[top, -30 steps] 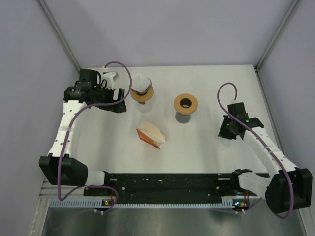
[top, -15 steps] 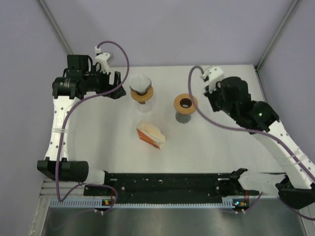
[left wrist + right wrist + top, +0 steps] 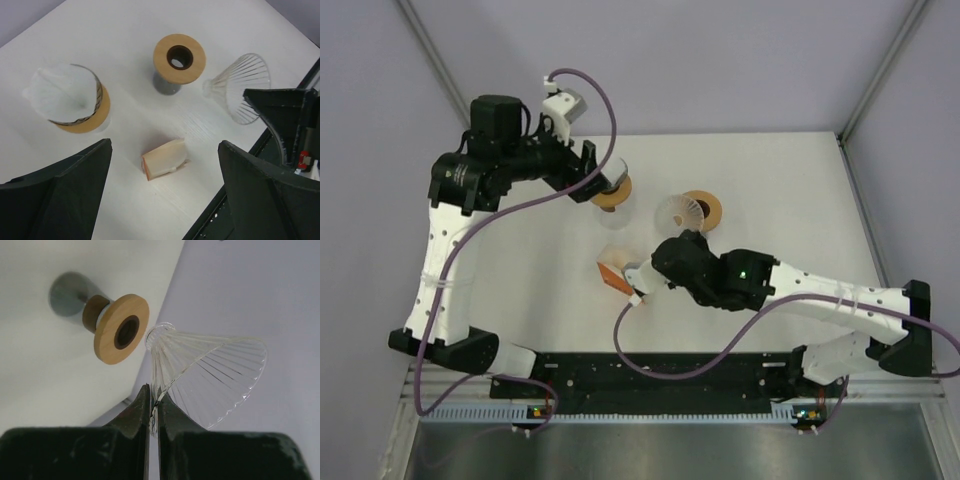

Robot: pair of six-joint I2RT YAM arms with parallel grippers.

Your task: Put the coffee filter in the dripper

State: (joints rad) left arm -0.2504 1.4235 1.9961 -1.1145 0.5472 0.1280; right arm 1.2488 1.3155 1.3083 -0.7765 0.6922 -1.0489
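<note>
While the right gripper pinches the wall of a clear ribbed dripper, holding it tilted just beside a wooden-topped stand, the left gripper hangs open; the white coffee filter sits in a wood-collared glass, far left.

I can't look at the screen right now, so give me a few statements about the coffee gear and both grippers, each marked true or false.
1. The right gripper is shut on the rim of the glass dripper. True.
2. The left gripper holds a paper filter. False: it is open and empty.
3. The glass dripper sits on the wooden ring stand. False: it is held tilted beside the stand.
4. A white paper filter sits in the wood-collared glass. True.
</note>
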